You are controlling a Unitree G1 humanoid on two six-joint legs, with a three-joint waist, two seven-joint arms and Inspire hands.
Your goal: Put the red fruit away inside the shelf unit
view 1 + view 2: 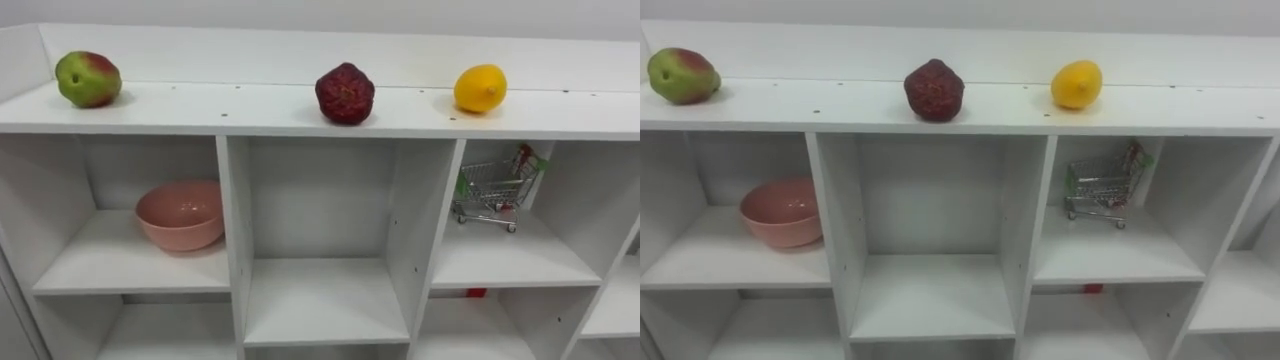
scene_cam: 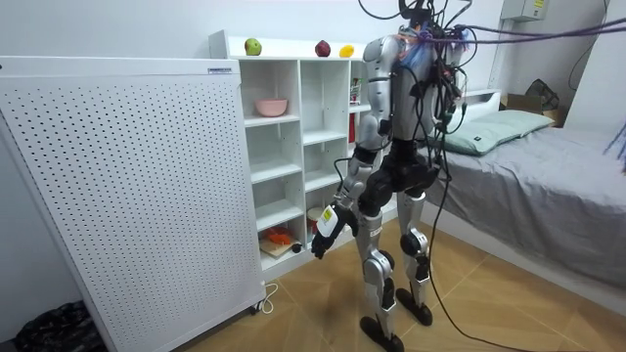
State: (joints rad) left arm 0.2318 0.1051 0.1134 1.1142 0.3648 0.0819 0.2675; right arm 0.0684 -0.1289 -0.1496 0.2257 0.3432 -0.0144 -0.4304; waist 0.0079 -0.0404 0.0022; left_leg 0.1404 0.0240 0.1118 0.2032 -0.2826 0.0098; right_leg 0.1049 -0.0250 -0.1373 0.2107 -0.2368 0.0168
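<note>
Up above the left robot hand: three fruits sit in a row on the top board of the closet. None is in a cubby yet.
Left robot hand: it hangs low by the leg, down near the bottom cubbies. It is released, not clenched.
Way to go: I think I must lift it far up and forward.
Nearest fruit: the green and red fruit, on the hand's own side.
Next along: the dark red fruit, then the lemon, farthest off.
Looks: the green one is smooth, the dark one bumpy and fat. The lemon is bright yellow and lies sideways along the board.
Below the fruit: a pink bowl under the green one, a small cart under the lemon.
</note>
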